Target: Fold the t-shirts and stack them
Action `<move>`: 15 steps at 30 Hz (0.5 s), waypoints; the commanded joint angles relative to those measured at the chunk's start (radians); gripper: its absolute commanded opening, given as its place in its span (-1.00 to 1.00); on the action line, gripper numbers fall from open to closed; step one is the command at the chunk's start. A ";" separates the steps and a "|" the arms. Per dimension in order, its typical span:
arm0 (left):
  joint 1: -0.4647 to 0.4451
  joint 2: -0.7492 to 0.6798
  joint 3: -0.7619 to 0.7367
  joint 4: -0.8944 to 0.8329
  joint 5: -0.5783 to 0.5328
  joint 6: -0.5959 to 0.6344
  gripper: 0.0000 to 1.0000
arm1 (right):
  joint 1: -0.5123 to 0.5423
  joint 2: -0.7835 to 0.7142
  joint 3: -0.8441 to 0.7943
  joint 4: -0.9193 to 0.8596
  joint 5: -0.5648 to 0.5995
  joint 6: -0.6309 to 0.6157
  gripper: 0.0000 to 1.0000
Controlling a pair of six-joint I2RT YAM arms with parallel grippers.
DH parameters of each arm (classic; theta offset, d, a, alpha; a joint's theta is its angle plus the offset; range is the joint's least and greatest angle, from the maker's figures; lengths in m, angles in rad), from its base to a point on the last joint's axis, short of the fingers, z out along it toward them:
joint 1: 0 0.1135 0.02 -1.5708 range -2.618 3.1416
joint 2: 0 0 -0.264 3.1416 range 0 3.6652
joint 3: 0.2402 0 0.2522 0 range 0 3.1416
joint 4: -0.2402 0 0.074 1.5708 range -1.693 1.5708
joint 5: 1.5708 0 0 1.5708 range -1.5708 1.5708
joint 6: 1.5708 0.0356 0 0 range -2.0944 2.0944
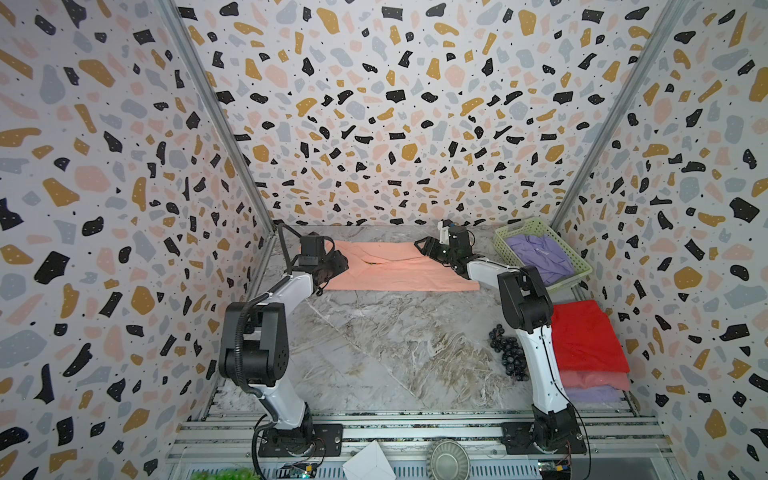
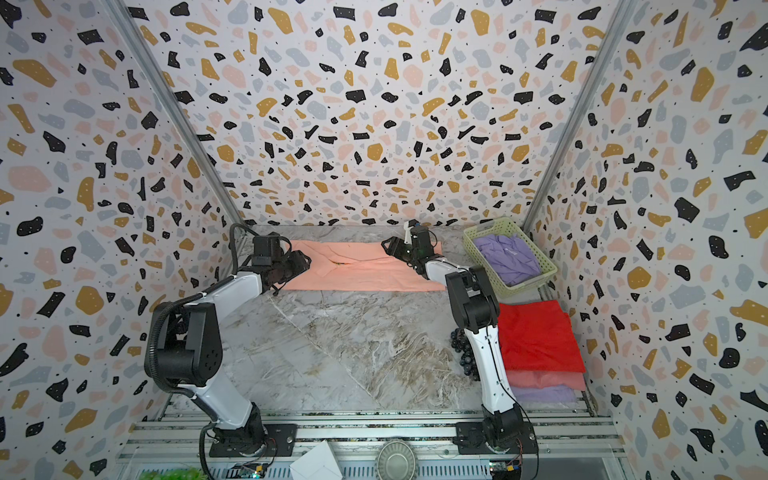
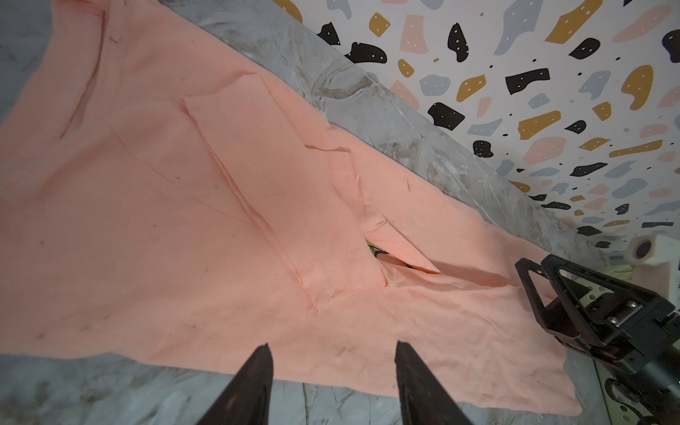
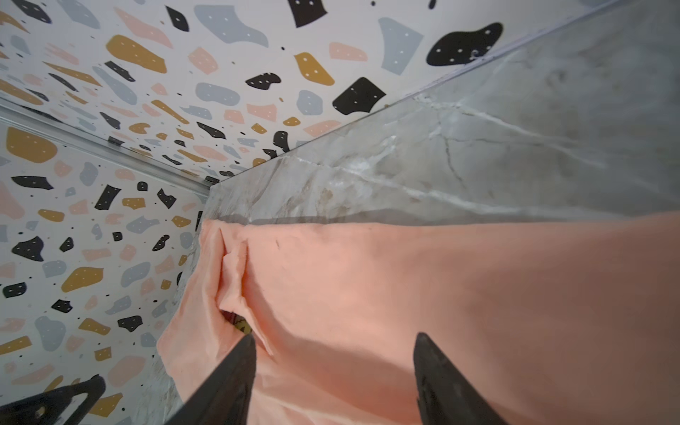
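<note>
- Up at 12 o'clock on the counter (image 1: 395, 332), near the back wall, is the peach tee (image 1: 399, 270), lying flat with its long side running 9 to 3.
- It looks part-folded to me. One sleeve (image 3: 294, 206) is tucked in over the body, and only a sliver of the print (image 3: 375, 251) peeks out from under a flap.
- My left gripper (image 3: 333, 346) hangs over the 9 o'clock end, jaws about half apart with nothing between them. I can't tell if the tips touch the cloth.
- My right gripper (image 4: 335, 335) is at the 3 o'clock end, jaws spread a bit wider and also empty, with cloth right underneath.
- Handling-wise, it's thin soft cotton that weighs nothing and has zero stiffness. If I grab one layer, I'd expect the rest to sag or slide, and it'll probably drag on the marble.
- So I'd pinch the two ends of the same edge, all layers at once, at a hem or fold line where it's thicker. Then I'd lift both sides level so the fold doesn't skew.
- The stack is at 4 o'clock: red tee (image 1: 586, 336) on top, pink tee (image 1: 594, 380) under it, folded lavender tee (image 1: 590, 394) at the bottom. I reckon this one lands there.
- A loose lavender tee (image 1: 540, 253) sits crumpled in the basket (image 1: 519, 226) at 2 o'clock, so there's more to do after this.
- The grapes (image 1: 505, 349) are by my right arm, just beside the stack. Better to swing over those than through them.
</note>
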 commanded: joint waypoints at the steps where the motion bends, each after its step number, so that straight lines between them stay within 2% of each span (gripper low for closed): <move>1: 0.003 0.020 0.008 0.039 0.001 0.024 0.09 | -0.019 -0.093 -0.050 -0.017 0.025 -0.069 0.36; 5: 0.003 0.068 0.028 0.051 -0.027 0.021 0.10 | -0.030 -0.191 -0.133 -0.073 0.082 -0.190 0.37; 8: 0.003 0.116 0.048 0.077 -0.032 -0.002 0.10 | -0.033 -0.212 -0.136 -0.150 0.151 -0.276 0.38; 12: 0.003 0.188 0.084 0.104 -0.064 -0.049 0.10 | -0.048 -0.198 -0.157 -0.119 0.175 -0.289 0.39; 15: 0.004 0.238 0.109 0.113 -0.085 -0.082 0.10 | -0.052 -0.142 -0.083 -0.187 0.166 -0.295 0.39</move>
